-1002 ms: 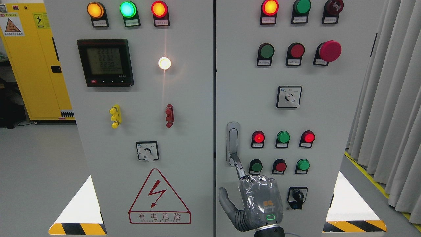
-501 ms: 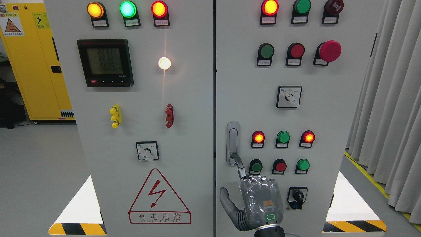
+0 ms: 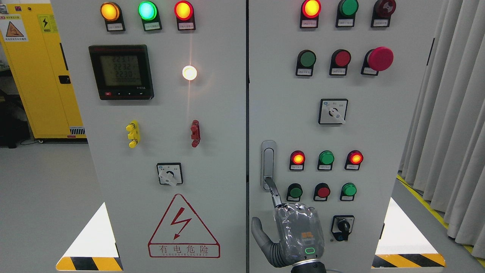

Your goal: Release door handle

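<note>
The silver door handle (image 3: 268, 159) stands upright in its recess at the left edge of the right cabinet door (image 3: 379, 151). My right hand (image 3: 297, 227) comes up from the bottom edge just below it, its back toward me. Its index finger (image 3: 273, 191) is stretched up, with the tip touching the handle's lower end. The other fingers are curled and the thumb (image 3: 259, 231) sticks out to the left. The hand holds nothing. The left hand is not in view.
Lit pilot lamps (image 3: 298, 158), push buttons (image 3: 294, 192) and a black key switch (image 3: 343, 226) sit right of the hand. The left door (image 3: 212, 170) carries a meter and a rotary switch (image 3: 169, 174). A yellow cabinet (image 3: 38, 76) stands at far left and curtains (image 3: 451, 132) at right.
The hand has shifted a few pixels left and down. The index fingertip stays on the handle's lower end. The handle has not moved.
</note>
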